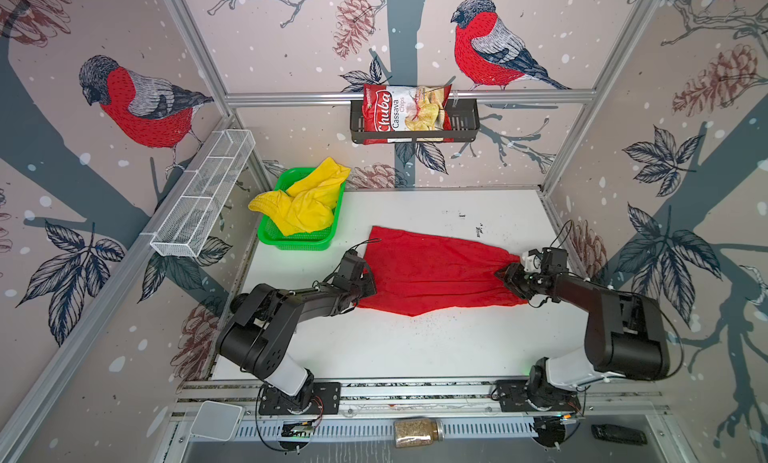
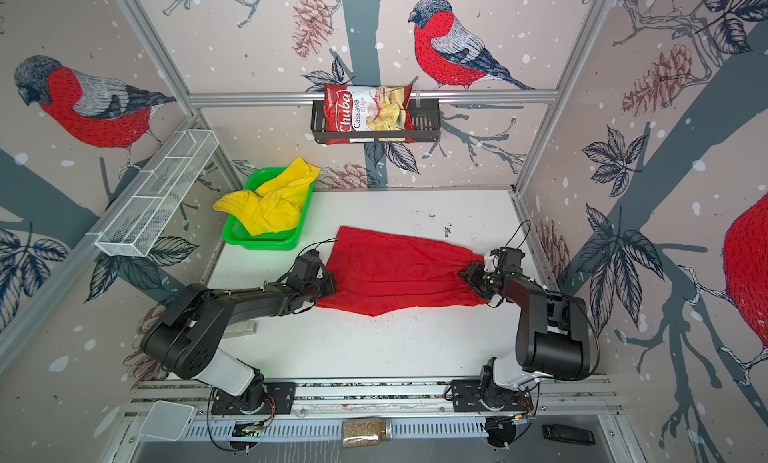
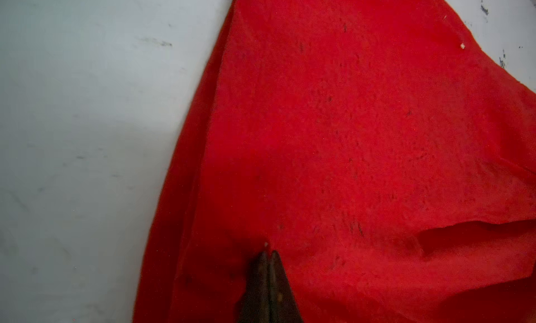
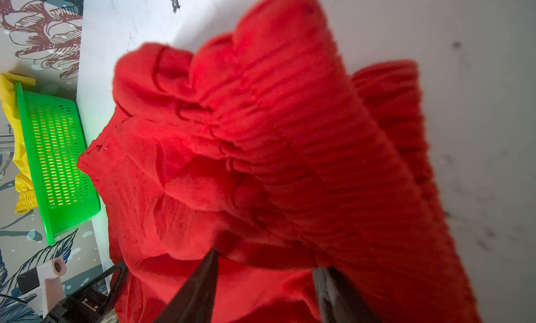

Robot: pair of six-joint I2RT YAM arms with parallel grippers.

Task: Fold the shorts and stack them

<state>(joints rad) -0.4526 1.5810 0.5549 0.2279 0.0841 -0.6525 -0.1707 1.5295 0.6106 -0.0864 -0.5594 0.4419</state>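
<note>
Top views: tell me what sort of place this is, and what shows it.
Probably a robot lab test cell: an aluminium frame walled with bird-print panels, a left arm and right arm bolted to a front rail, and staged props: red shorts on the white table, yellow shorts in a green basket.

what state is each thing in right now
red shorts, spread flat, waistband end bunched
green basket, upright, holding the yellow shorts
yellow shorts, crumpled, unfolded, spilling over the rim
left gripper, shut on the red shorts' leg end
right gripper, part open at the bunched waistband
chips bag, upright in the black rack
</note>
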